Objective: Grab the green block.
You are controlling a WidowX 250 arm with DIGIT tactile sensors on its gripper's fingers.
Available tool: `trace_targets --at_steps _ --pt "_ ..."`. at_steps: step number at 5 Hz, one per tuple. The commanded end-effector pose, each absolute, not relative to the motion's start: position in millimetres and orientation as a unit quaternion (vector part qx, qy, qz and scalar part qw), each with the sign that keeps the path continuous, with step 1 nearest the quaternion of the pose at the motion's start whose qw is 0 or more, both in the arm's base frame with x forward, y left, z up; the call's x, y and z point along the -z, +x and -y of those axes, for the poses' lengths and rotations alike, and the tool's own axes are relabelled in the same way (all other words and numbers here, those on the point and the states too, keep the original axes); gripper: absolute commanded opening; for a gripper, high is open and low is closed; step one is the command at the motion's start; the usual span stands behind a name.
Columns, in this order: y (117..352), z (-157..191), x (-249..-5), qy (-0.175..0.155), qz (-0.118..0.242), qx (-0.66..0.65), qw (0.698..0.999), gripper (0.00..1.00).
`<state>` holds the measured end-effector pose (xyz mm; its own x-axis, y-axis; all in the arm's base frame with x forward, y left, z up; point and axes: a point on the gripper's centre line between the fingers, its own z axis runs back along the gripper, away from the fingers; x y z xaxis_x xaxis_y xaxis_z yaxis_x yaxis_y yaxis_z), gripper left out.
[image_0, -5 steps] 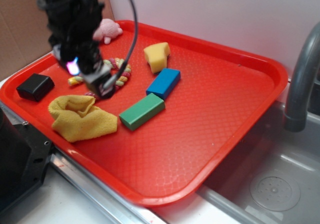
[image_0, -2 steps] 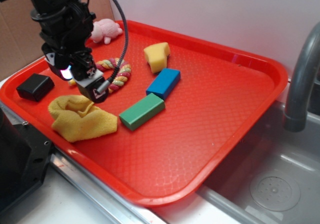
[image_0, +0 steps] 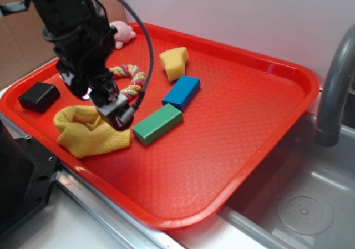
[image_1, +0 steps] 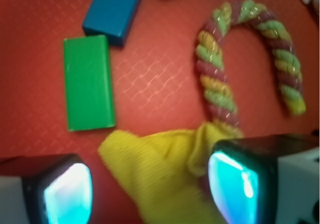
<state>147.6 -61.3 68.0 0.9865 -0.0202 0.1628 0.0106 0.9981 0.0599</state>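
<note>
The green block lies flat on the red tray, just in front of the blue block. My gripper hangs above the tray a little to the left of the green block, over the edge of the yellow cloth. In the wrist view its two fingers stand wide apart, with only the cloth and tray showing below the gap. Nothing is held between them.
A striped rope ring, a yellow sponge, a pink plush toy and a black box also lie on the tray. A grey faucet and a sink are at the right.
My gripper has moved to the right and toward the front, from over the rope ring to the cloth's edge, closer to the green block. The objects have not moved.
</note>
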Motion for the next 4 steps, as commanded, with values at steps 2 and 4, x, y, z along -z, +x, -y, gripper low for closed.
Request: trace_targets --at_steps 2,4 --pt "185 85 -19 0.027 0.047 0.041 0.998 1.00" --pt "205 77 -12 0.029 0.016 0.029 0.999 1.00"
